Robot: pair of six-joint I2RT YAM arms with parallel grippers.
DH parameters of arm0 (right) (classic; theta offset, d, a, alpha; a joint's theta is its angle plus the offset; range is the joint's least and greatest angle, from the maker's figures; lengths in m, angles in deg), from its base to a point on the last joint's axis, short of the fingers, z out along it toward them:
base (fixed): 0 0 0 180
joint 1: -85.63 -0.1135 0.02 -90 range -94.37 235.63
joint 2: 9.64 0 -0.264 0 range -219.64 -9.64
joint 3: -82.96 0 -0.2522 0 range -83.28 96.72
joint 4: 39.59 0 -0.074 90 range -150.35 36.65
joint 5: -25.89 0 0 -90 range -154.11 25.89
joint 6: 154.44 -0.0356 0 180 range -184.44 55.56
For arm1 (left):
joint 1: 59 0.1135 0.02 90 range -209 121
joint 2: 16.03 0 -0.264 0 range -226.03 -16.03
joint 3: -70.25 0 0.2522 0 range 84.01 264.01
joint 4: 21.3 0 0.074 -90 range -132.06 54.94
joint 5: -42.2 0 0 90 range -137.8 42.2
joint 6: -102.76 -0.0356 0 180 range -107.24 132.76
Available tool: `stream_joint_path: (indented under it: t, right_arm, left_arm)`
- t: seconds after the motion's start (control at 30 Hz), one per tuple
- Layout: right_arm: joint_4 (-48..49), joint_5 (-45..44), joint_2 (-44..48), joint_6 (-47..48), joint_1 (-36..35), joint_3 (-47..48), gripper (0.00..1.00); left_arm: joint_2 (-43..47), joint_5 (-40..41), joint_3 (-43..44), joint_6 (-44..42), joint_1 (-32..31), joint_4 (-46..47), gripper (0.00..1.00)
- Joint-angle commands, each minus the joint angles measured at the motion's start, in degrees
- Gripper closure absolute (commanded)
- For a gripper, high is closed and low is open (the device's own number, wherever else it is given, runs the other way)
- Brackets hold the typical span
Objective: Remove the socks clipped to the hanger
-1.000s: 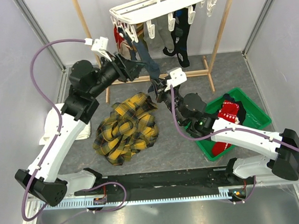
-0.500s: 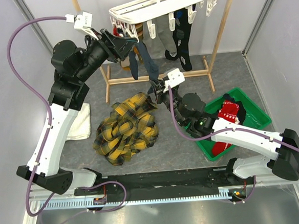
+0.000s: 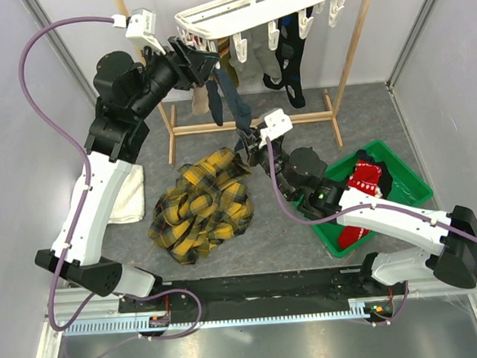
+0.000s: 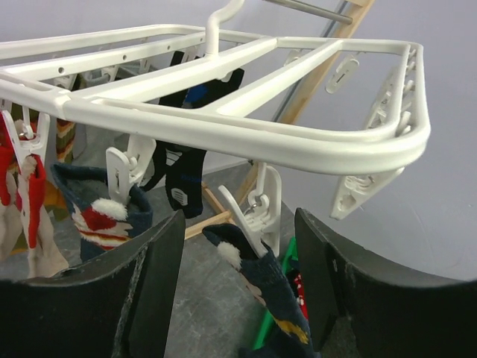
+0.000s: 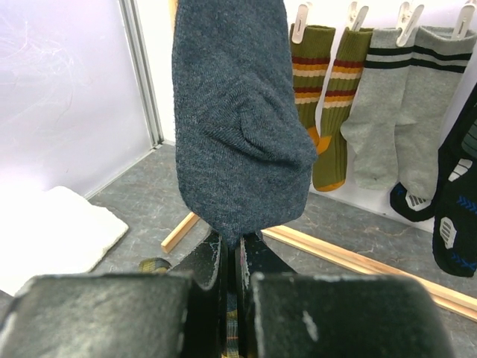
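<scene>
The white hanger [image 3: 269, 3] hangs from the wooden frame with socks clipped under it. My left gripper [image 3: 203, 64] is open at its left end. In the left wrist view my left gripper [image 4: 238, 257] straddles a white clip [image 4: 257, 212] that holds the cuff of a navy sock [image 4: 279, 287], without touching either. My right gripper [image 3: 250, 142] is shut on the toe of that long navy sock [image 3: 234, 97], which also shows in the right wrist view [image 5: 238, 127] above the right gripper [image 5: 237, 250]. Olive socks [image 5: 328, 97], grey socks [image 5: 395, 104] and black socks [image 3: 292, 60] hang clipped.
A yellow-black plaid cloth [image 3: 199, 202] lies on the floor in the middle. A white towel [image 3: 125, 195] lies at the left. A green bin [image 3: 414, 175] at the right holds red socks [image 3: 365, 174]. The wooden frame [image 3: 353, 44] stands behind.
My left arm has risen and moved its open gripper up to the hanger's left end, around a clip. My right gripper has stayed shut on the navy sock's toe.
</scene>
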Motion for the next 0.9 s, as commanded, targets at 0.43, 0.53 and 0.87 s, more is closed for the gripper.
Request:
stream_joint_path:
  t: [0.43,0.53,0.87]
  right_arm:
    - [-0.5,0.8,-1.4,-1.4,-0.1,2.6,1.0]
    - [-1.2,0.3,-0.6,-2.6,-0.2,2.2,1.0]
    - [-33.5,-17.6,10.6,-21.2,-0.1,-0.9,1.0]
  left_arm:
    - [-3.4,0.0,7.0,-3.2,0.0,0.4,0.98]
    - [-3.7,-1.0,6.7,-2.6,-0.1,0.4,0.98]
    - [-2.7,-3.3,5.3,-2.7,0.0,0.5,0.98]
